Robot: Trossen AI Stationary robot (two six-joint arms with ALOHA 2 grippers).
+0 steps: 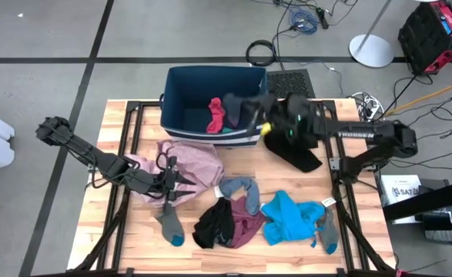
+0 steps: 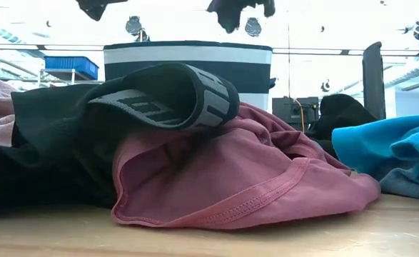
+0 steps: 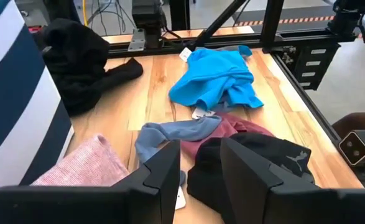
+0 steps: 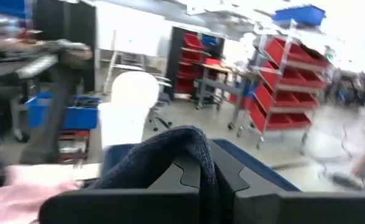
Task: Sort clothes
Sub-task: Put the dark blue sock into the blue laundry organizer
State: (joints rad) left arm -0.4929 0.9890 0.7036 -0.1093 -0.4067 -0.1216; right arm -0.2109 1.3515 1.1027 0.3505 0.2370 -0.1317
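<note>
From above I saw the soft clothes strewn over the slatted wooden table [image 1: 133, 246]: a nubby pale pink garment [image 1: 191, 161] lay flat near the left side, a crumpled bright blue garment [image 1: 289, 218] sat toward the right, and between them a maroon piece [image 1: 245, 227] and a black piece [image 1: 212, 225] with a ribbed grey-lettered waistband were bunched together, touching. A limp grey-blue sock [image 1: 237, 186] lay just beside the pink garment, another teal-toed sock [image 1: 171, 226] lay nearer the front edge, and a loose black garment [image 1: 303, 158] slumped by the bin. The dark blue bin with white stripes [image 1: 181, 85] stood at the table's far edge, with a red sock [image 1: 217, 114] inside. My left hand [image 1: 181, 183] hovered well above the pink garment's edge, its fingers [image 3: 163, 177] parted and holding nothing. My right hand [image 1: 266, 123] hung over the bin's near right corner, fingers pressed together on what looked like a dark knitted sock [image 4: 170, 152], though that view was blurred.
</note>
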